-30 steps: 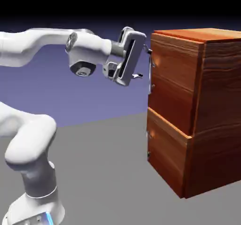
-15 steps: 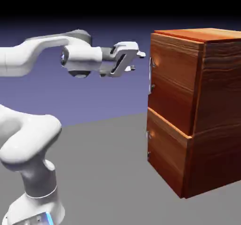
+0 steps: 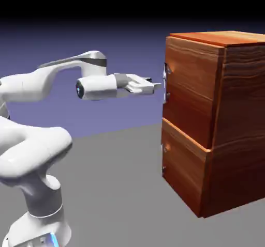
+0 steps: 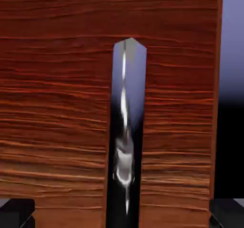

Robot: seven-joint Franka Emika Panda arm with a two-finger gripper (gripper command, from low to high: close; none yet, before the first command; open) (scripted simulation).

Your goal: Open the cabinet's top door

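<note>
Gripper: fingers spread wide, nothing pinched, one tip off to each side of the handle's line. Handle is dead ahead of the hand, approx. centred btwn the tips, its long axis running up the hand view; ext. view puts the tips v. near it. Can't tell if there's any contact. Behind the handle, facing the hand, is the top door, shut. Beyond is the rest of the cabinet, w/ the lower door below hand level.

Step in hand, I'd say: final approach to the handle, pre-grasp. Next move prob. calls for a short straight advance so the tips straddle the bar, then close, then pull back along the door's swing. Risk: a tip knocking the bar if alignment's off.

Vs. earlier frame (ext. view): hand is lower, more level & closer to the handle; door unchanged.
</note>
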